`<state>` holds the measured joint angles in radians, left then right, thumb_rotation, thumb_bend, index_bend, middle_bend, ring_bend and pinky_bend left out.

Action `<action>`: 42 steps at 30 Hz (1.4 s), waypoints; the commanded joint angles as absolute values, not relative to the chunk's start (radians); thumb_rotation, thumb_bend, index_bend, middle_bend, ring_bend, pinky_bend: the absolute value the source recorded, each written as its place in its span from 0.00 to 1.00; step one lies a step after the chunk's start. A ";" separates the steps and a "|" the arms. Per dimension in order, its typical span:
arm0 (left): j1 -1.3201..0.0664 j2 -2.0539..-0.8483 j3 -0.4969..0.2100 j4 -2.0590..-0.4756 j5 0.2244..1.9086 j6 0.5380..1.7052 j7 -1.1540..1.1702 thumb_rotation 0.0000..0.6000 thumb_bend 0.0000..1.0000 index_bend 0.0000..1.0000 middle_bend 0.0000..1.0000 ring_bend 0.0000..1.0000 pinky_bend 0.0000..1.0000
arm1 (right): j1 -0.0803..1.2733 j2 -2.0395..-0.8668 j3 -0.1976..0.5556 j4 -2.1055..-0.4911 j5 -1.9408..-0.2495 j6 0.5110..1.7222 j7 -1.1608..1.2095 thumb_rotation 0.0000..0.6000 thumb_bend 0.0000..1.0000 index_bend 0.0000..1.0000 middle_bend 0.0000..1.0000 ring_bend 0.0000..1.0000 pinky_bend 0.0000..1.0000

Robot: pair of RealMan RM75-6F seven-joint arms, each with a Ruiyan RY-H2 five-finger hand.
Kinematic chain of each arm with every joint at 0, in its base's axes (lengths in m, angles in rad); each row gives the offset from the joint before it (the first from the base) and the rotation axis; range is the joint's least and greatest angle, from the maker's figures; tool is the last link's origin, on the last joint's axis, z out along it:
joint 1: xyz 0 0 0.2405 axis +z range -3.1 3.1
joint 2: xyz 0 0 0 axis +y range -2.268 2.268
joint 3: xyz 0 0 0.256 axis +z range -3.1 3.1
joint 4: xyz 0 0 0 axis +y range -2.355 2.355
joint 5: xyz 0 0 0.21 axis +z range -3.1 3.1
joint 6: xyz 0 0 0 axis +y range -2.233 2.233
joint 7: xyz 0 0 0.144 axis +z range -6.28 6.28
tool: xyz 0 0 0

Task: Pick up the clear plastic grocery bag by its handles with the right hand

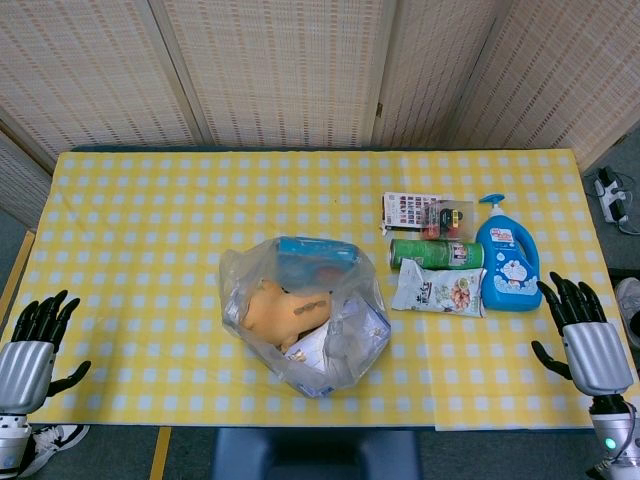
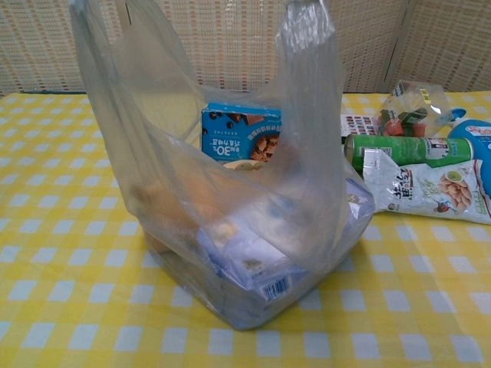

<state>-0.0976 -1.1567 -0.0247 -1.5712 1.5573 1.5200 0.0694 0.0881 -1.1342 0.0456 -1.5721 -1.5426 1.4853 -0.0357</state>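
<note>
clear plastic grocery bag full, handles up | right hand empty, fingers spread, well apart | risk: grabbing one handle tips contents out

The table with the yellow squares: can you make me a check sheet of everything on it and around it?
Surface: table under a yellow and white checked cloth, flat.
Job's things: clear plastic grocery bag near the front edge, full, blue snack box inside; handles stand upright in the chest view, not held.
Clutter: green can lying down, blue bottle, snack packet, small boxes behind them.
Robot hands: left robot hand and right robot hand at the table's front corners, fingers apart, holding nothing.
Cables: power strip and cord on the floor, far right.
Surroundings: woven screen panels behind the table.
</note>
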 commanded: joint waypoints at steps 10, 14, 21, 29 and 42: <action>-0.108 -1.158 -0.017 -1.583 1.584 1.512 0.060 1.00 0.25 0.00 0.00 0.02 0.05 | 0.112 -1.135 -0.001 -1.522 -1.652 1.474 0.158 1.00 0.32 0.00 0.00 0.00 0.00; -0.110 -1.155 -0.013 -1.578 1.591 1.511 0.036 1.00 0.25 0.00 0.00 0.03 0.05 | 0.193 -1.136 -0.090 -1.449 -1.825 1.422 0.479 1.00 0.32 0.00 0.00 0.00 0.00; -0.101 -1.142 -0.007 -1.589 1.588 1.516 0.031 1.00 0.25 0.00 0.00 0.03 0.05 | 0.335 -1.084 -0.154 -1.517 -2.113 1.496 0.644 1.00 0.24 0.00 0.00 0.00 0.00; -0.093 -1.122 0.007 -1.597 1.597 1.518 -0.022 1.00 0.25 0.00 0.00 0.04 0.05 | 0.424 -1.081 -0.158 -1.678 -2.157 1.464 0.651 1.00 0.23 0.00 0.00 0.00 0.00; -0.083 -1.096 -0.006 -1.598 1.582 1.537 -0.067 1.00 0.25 0.00 0.00 0.04 0.05 | 0.510 -1.079 -0.136 -1.725 -2.059 1.397 0.718 1.00 0.23 0.00 0.00 0.00 0.00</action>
<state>-0.0836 -1.0970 -0.0054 -1.5976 1.5826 1.5358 -0.0656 0.4894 -1.0781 -0.1468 -1.7300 -2.0817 1.4118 0.6986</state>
